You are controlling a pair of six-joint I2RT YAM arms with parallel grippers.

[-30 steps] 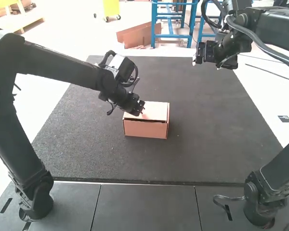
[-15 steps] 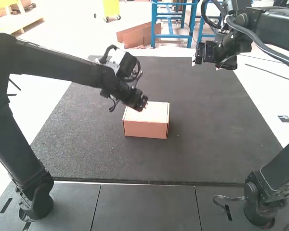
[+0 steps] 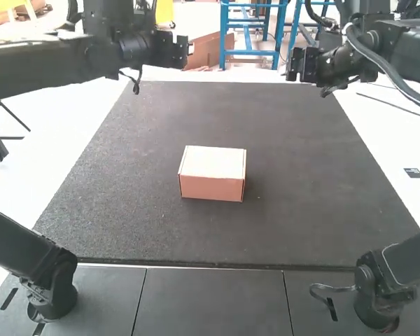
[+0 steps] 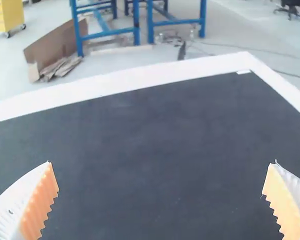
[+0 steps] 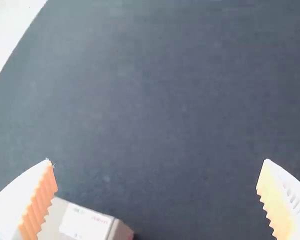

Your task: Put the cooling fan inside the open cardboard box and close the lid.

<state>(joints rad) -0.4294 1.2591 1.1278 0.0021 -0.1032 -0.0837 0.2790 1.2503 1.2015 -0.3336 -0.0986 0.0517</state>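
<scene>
The closed brown cardboard box lies at five o'clock from the released left hand and at seven o'clock from the released right hand.

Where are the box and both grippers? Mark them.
box (image 3: 213,162), high view, on its closed lid.
left gripper (image 4: 160,200), left wrist view, midway between its open fingers.
right gripper (image 5: 155,200), right wrist view, midway between its open fingers.

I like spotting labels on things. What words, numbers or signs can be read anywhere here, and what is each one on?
Nothing is legible.
White label on the cardboard box, right wrist view: the print is too blurred to read.
Small dark tag on the table beside the mat: too small to read.
Top of the box in the high view: plain, no print.
</scene>
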